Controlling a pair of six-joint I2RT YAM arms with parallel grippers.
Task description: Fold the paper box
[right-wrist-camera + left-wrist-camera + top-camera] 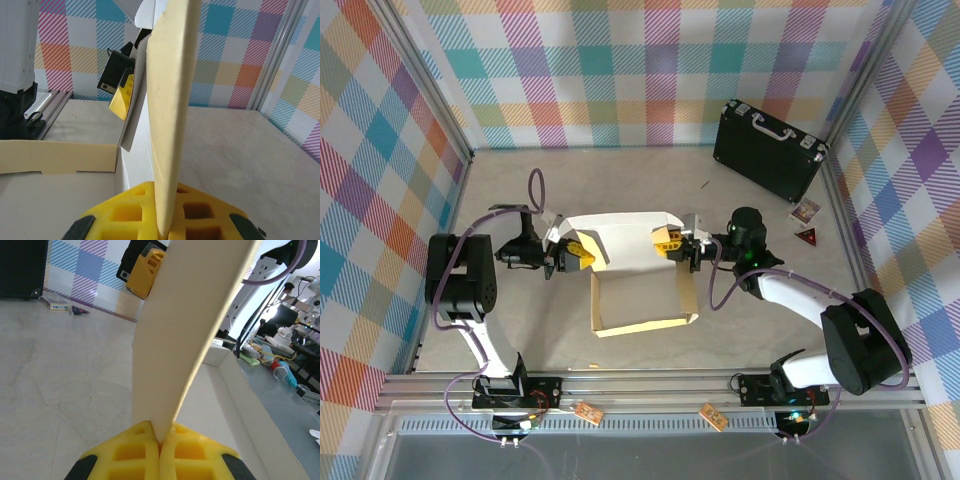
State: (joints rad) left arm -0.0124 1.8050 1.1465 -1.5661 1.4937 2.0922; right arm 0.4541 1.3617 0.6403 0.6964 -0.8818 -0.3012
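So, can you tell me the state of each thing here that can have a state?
paper box: partly folded, side walls raised, one long panel lifted upright and held at both ends
left end effector: shut on the paper box panel
right end effector: shut on the other end of the same panel
black briefcase: closed, at the far right of the table

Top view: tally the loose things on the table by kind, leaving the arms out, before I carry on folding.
paper box: 1
black briefcase: 1
small printed pack: 1
dark red triangle: 1
Total: 4
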